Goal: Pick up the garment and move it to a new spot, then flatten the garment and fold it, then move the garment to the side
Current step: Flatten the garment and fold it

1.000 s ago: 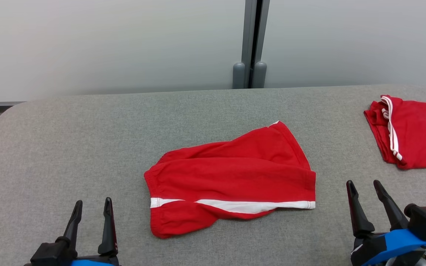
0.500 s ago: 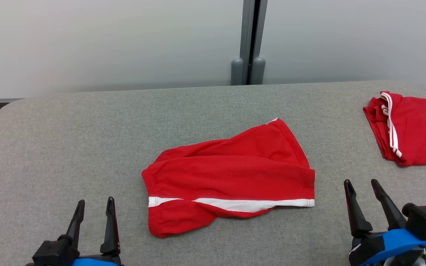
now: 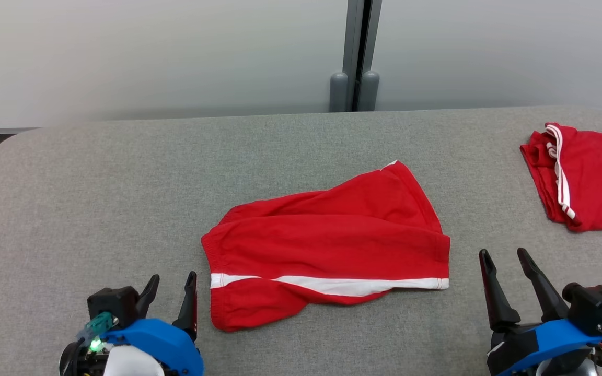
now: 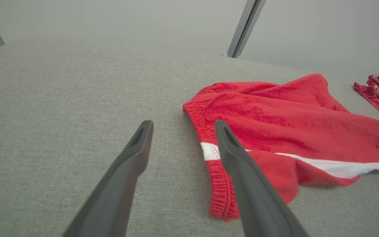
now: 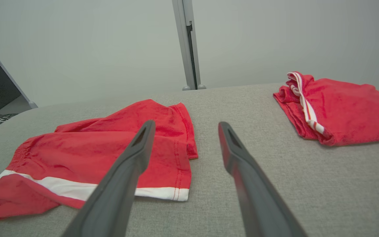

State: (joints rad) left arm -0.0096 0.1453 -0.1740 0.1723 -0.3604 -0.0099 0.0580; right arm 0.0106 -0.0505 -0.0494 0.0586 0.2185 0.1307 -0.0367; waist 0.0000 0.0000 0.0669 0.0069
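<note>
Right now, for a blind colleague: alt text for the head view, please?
Rumpled red shorts with a white stripe lie in the middle of a grey fabric table, the open left gripper by the waistband, the open right gripper past the hem. A second red, white-striped garment lies far right.

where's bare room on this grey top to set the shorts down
Widest: the grey top left of the red shorts. Also the strip between shorts and wall, and the gap before the second red garment. Crowded far right.

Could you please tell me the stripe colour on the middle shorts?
White stripe; clearest in the head view.
</note>
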